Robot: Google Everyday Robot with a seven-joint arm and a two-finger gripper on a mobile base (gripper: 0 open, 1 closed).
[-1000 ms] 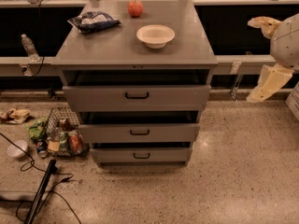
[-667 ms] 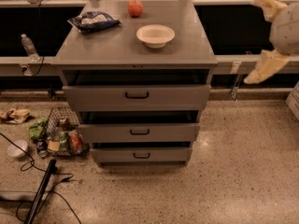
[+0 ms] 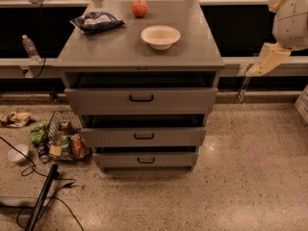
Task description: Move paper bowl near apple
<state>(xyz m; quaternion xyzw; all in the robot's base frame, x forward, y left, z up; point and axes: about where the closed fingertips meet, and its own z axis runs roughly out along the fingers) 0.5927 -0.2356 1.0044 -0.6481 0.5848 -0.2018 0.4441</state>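
The paper bowl (image 3: 160,36) is a shallow cream-white bowl standing upright on the grey cabinet top (image 3: 115,47), right of the middle. The apple (image 3: 139,8) is red-orange and sits near the top's far edge, behind and a little left of the bowl, with a gap between them. My gripper (image 3: 253,30) hangs in the air off the cabinet's right side, well above its top and well right of the bowl. Its two cream fingers are spread apart and hold nothing.
A dark blue snack bag (image 3: 96,21) lies at the top's back left. The three drawers (image 3: 141,98) stand slightly open. On the floor at left are a wire basket of cans (image 3: 65,138), wrappers, a small white bowl (image 3: 18,153) and black cables (image 3: 43,201). A water bottle (image 3: 30,48) stands on the left ledge.
My gripper has risen at the right edge of the view. The bowl, apple and bag have not moved.
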